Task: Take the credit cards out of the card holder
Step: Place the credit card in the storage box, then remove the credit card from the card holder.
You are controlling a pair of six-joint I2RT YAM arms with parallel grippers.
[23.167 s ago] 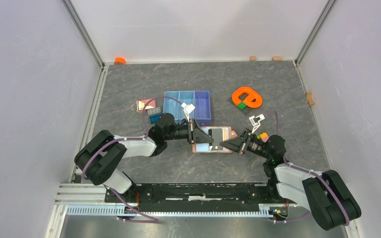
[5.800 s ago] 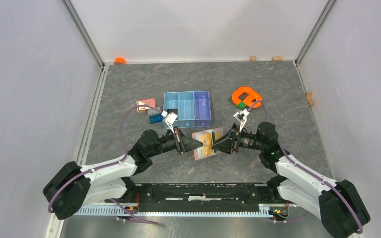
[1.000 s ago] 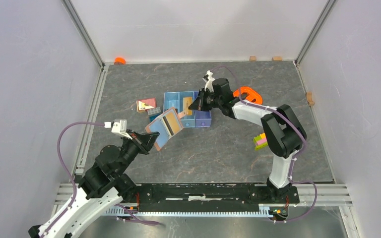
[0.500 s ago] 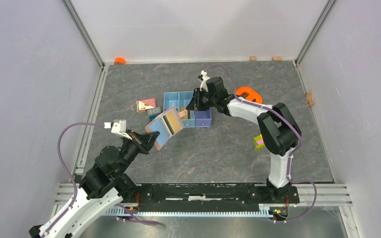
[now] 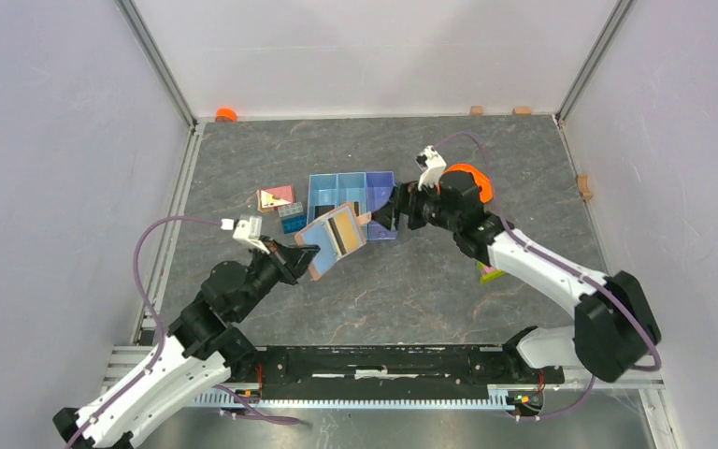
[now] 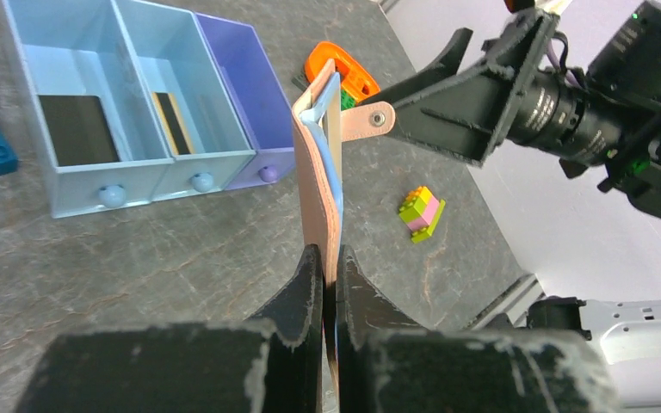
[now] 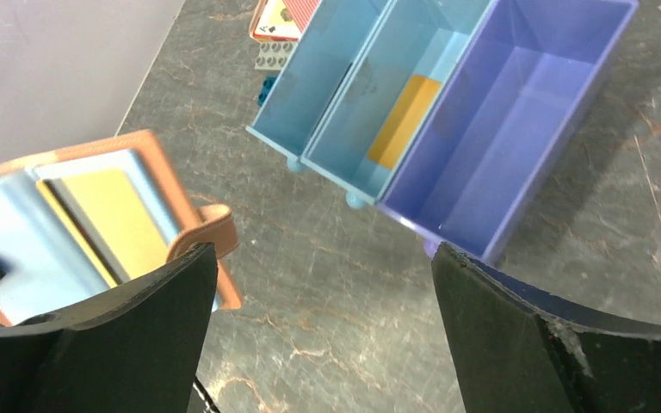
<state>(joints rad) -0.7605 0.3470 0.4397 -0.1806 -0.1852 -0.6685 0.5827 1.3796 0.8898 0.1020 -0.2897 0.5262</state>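
Note:
My left gripper (image 6: 325,262) is shut on the lower edge of the salmon-brown card holder (image 5: 332,241), which it holds open and tilted above the table. A yellow-tan card (image 7: 116,219) still sits in the holder's grey-blue pocket. In the blue tray (image 6: 151,185) a black credit card (image 6: 73,129) lies in the left compartment. A tan credit card (image 7: 404,120) lies in the middle one. My right gripper (image 7: 323,254) is open and holds nothing. It hovers just right of the holder's closure tab (image 7: 206,228), in front of the tray's purple compartment (image 7: 516,112).
A green-and-pink brick stack (image 5: 488,271) lies under my right forearm. An orange ring-shaped piece (image 5: 472,178) sits behind my right wrist. A pink block (image 5: 276,198) and a blue brick (image 5: 290,217) lie left of the tray.
My right gripper has opened, left the tan card in the middle compartment, and drawn back to the right and nearer. My left arm has carried the card holder slightly right, toward the tray.

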